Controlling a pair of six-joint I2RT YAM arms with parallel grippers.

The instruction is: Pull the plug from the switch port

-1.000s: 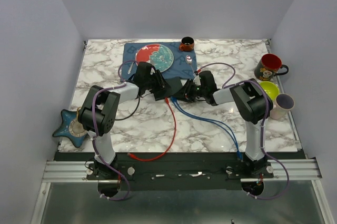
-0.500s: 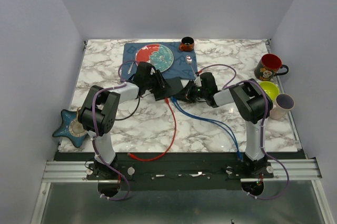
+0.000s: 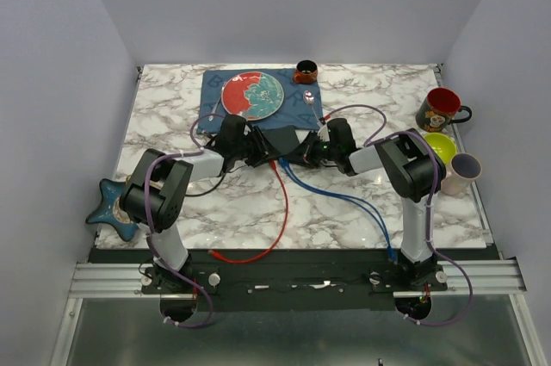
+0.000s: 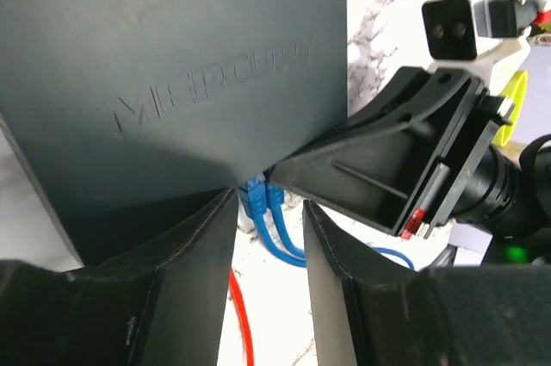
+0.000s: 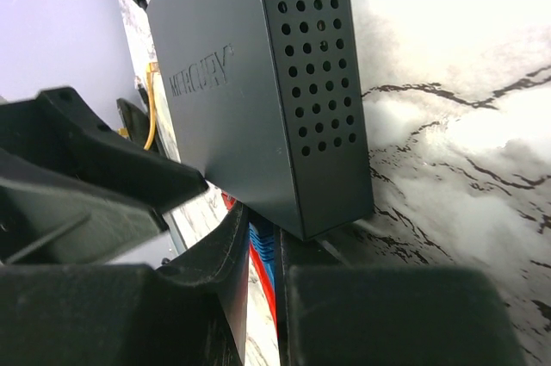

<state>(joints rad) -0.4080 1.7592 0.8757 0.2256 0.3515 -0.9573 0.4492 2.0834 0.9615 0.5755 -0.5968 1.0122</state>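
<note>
Midway between the side edges of the worktop point(image 3: 215, 211), the left pincer point(image 4: 269, 204), spread, straddles the blue plugs point(image 4: 256, 196) of the switch point(image 4: 172, 65) for pinching; the right pincer point(image 5: 267, 254) is nearly shut.

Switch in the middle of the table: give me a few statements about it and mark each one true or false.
1. Blue cables are plugged into the switch. True.
2. Its top reads MERCURY. True.
3. It sits on the plate. False: the plate lies beyond it, on the blue placemat.
4. Its side wall is solid. False: the right wrist view shows rows of vent holes.
5. Only one arm is at it. False: the left gripper and the right gripper are both at its socket edge.
</note>
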